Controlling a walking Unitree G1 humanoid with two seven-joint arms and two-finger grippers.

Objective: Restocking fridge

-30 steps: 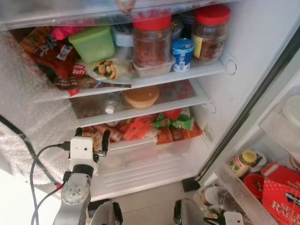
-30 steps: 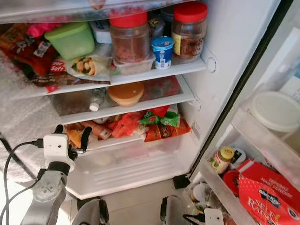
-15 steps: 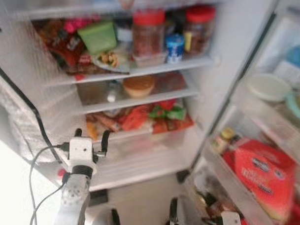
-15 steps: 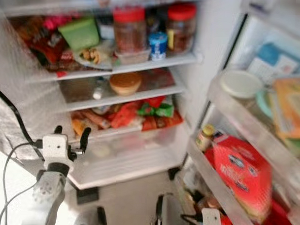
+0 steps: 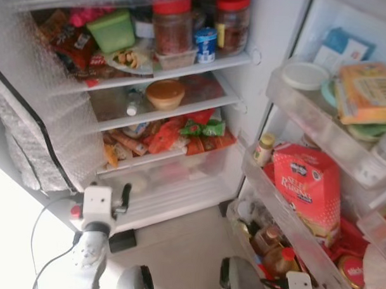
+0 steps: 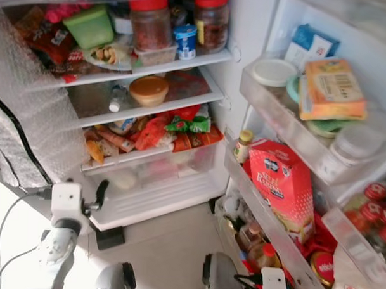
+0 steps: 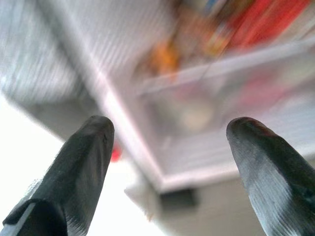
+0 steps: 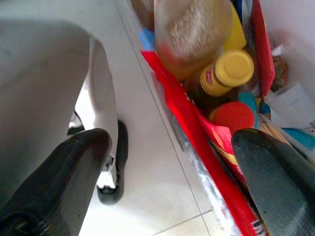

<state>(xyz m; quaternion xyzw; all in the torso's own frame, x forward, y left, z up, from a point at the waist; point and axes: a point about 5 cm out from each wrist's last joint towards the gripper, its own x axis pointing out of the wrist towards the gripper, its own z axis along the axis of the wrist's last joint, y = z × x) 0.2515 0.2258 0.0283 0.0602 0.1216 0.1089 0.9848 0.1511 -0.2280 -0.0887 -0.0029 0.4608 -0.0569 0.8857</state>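
The open fridge (image 5: 198, 183) stands packed, its red-lidded jars (image 5: 171, 23) on the upper shelf; below and left of its clear drawer, the left gripper (image 7: 170, 147) hovers, fingers apart, the right gripper (image 8: 172, 162) likewise spread beside door-shelf bottles (image 8: 224, 73)

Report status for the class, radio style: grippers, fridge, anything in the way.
Left gripper open, empty, raised before the clear bottom drawer. Right gripper open, empty, low by the door shelf bottles. Fridge open, shelves crowded.

I see fridge (image 5: 273, 33) walls glossy white plastic | shelves (image 5: 183, 68) clear, smooth | jars (image 5: 172, 26) clear with red plastic lids | self-raising flour pack matt red cardboard | floor (image 5: 176, 252) smooth tile | left end effector (image 7: 167, 162) fingers (image 7: 88, 152) matt black, finely ribbed
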